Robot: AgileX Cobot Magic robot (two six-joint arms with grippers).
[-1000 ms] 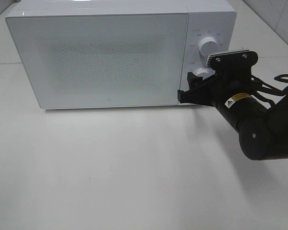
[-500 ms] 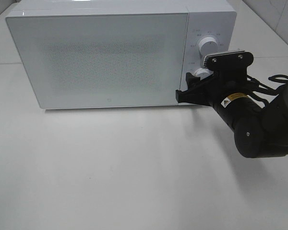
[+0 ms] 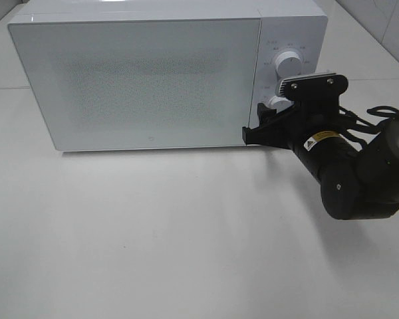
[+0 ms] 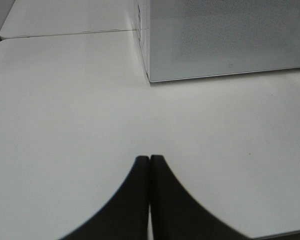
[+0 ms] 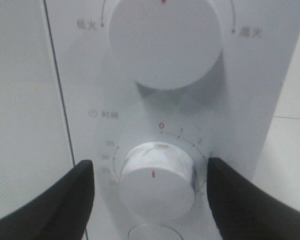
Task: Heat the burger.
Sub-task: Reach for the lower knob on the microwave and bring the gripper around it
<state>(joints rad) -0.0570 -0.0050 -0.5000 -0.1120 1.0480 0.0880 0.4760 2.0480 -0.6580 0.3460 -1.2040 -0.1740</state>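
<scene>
Two black fingers of the right gripper stand wide apart, straddling the lower timer knob of a white microwave. They hold nothing, and contact is unclear. The knob's axis points straight back at this gripper, centred between the fingers. The left gripper is closed and empty above the counter, far from the controls. No burger is visible; it is probably behind the frosted door, closed, to the right gripper's left.
</scene>
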